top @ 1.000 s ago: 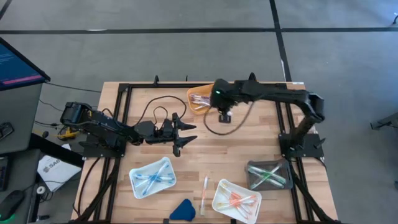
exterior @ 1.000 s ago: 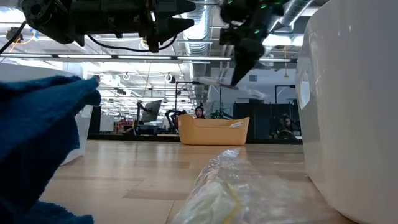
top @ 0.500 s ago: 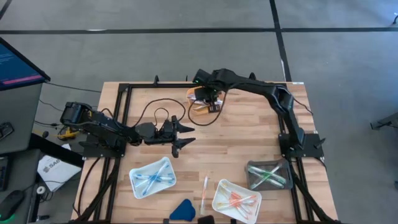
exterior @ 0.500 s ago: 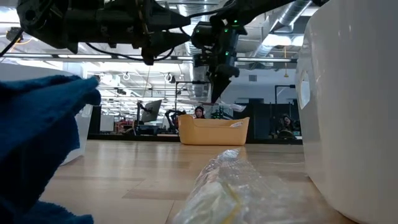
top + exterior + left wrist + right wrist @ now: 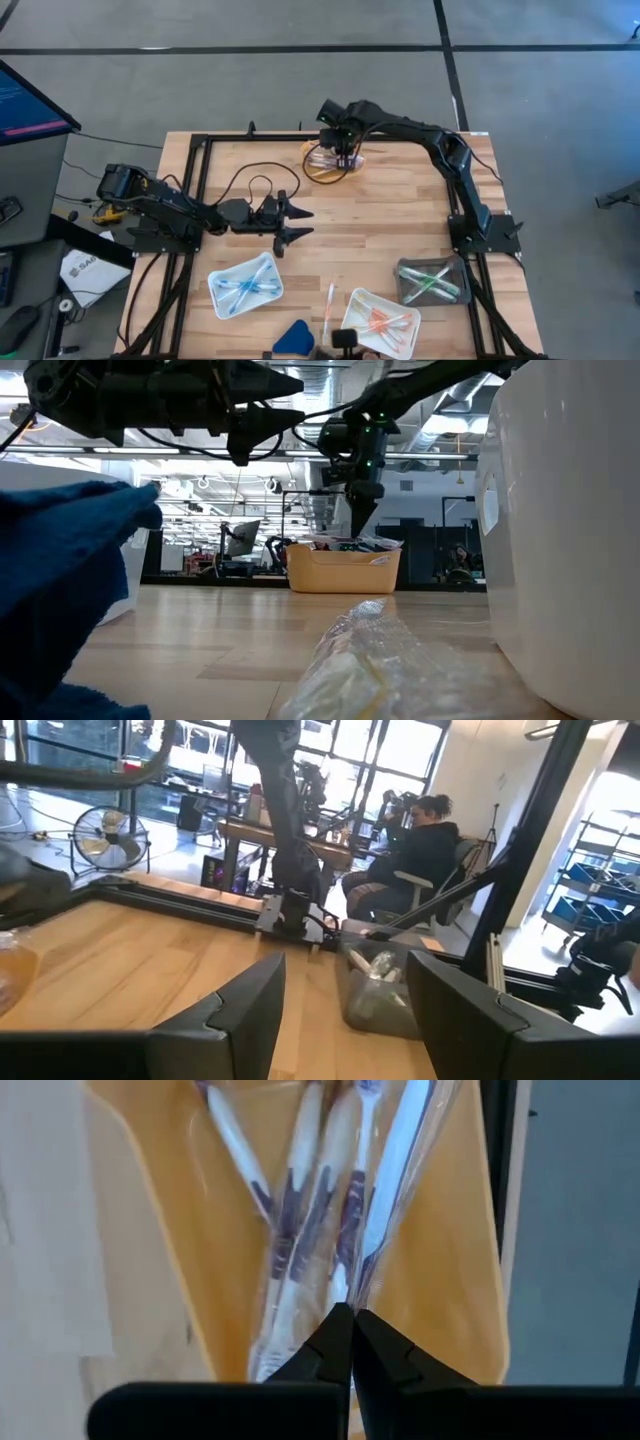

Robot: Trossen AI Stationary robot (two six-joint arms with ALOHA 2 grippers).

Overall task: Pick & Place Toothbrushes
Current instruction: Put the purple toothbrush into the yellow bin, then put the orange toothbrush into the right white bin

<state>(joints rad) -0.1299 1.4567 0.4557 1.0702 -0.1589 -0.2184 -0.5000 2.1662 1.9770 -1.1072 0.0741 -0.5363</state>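
Your left gripper (image 5: 296, 221) waits above the middle of the desk (image 5: 400, 230), well apart from the orange tray (image 5: 318, 160), and its fingers (image 5: 225, 1015) are half open with nothing between them. Nearer the front edge than that tray sit a white tray with blue toothbrushes (image 5: 246, 285), one loose wrapped toothbrush (image 5: 328, 305), a white tray with orange ones (image 5: 380, 322) and a dark tray with green ones (image 5: 432, 281). Your right gripper (image 5: 342, 157) hangs right over the orange tray. Its fingers (image 5: 325, 1342) are squeezed together, tips touching the wrapped white toothbrushes (image 5: 300, 1210) lying inside.
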